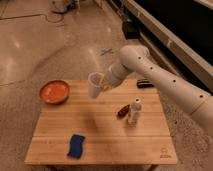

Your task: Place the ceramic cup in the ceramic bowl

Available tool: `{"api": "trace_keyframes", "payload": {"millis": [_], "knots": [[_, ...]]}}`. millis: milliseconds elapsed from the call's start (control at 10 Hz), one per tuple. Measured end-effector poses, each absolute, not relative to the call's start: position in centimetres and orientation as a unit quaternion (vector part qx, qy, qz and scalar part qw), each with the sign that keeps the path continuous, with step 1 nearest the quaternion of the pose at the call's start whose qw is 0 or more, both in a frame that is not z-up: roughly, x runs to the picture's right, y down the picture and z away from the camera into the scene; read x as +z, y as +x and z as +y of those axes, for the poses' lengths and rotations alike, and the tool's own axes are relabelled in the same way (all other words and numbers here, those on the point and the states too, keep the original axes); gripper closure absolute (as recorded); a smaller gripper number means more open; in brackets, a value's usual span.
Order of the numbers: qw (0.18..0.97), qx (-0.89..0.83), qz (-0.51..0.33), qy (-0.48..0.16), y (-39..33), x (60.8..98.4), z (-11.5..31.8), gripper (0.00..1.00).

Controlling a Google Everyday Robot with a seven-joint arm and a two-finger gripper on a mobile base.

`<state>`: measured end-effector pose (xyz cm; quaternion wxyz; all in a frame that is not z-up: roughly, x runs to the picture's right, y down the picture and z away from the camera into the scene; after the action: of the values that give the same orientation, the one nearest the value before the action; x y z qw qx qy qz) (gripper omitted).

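The ceramic cup (94, 84) is plain white and held a little above the wooden table (100, 125), near its far edge at the middle. My gripper (101, 84) is shut on the cup from its right side, at the end of the white arm coming in from the right. The ceramic bowl (54, 92) is orange-red with a darker rim and sits at the table's far left corner, to the left of the cup and apart from it.
A slim white bottle (134, 111) stands right of centre with a small red object (122, 111) beside it. A blue sponge (76, 145) lies near the front left. A dark object (144, 83) lies at the far right edge. The floor surrounds the table.
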<state>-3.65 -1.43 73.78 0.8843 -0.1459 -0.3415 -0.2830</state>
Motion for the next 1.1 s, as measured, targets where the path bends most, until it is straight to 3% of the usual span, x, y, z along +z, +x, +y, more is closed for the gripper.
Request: {"api": "trace_keyframes", "payload": {"millis": [1100], "knots": [[0.832,-0.376,-0.398,-0.093,-17.4,76.2,-4.6,1.0]]}}
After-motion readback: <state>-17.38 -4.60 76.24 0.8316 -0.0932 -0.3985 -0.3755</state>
